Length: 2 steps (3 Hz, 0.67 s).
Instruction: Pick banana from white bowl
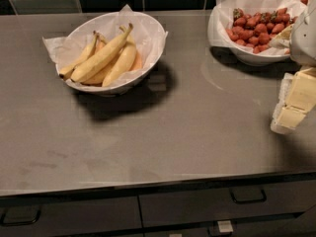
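Observation:
The white bowl (150,51), lined with crinkled white paper, sits on the grey counter at the back left. It holds several yellow bananas. The banana (102,56) is the longest one and lies on top, its stem pointing up and to the right. My gripper (292,102) hangs at the right edge of the view, cream-coloured, above the counter and far to the right of the bowl. It holds nothing that I can see.
A second white bowl (222,38) with red strawberries stands at the back right, close to my arm. A dark tiled wall runs behind the counter (173,132). Drawers with handles (247,196) lie below the front edge.

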Motion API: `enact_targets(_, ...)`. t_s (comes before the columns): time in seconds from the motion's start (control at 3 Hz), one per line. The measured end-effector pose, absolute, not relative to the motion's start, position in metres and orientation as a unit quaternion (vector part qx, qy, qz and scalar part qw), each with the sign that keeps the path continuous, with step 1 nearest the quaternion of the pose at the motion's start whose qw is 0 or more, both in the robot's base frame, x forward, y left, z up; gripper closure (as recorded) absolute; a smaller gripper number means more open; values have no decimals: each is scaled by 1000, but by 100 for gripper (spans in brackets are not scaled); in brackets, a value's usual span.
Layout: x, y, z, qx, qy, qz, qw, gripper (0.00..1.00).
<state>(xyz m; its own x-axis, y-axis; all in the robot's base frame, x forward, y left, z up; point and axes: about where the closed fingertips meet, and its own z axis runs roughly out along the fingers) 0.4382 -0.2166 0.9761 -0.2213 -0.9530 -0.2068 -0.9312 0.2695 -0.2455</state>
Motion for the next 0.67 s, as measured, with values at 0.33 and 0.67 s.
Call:
enact_targets(0.33, 440, -215, 977, -605, 779, -35, 162, 0)
enact_targets(0.67, 471, -184, 974, -637, 749, -28, 179, 0)
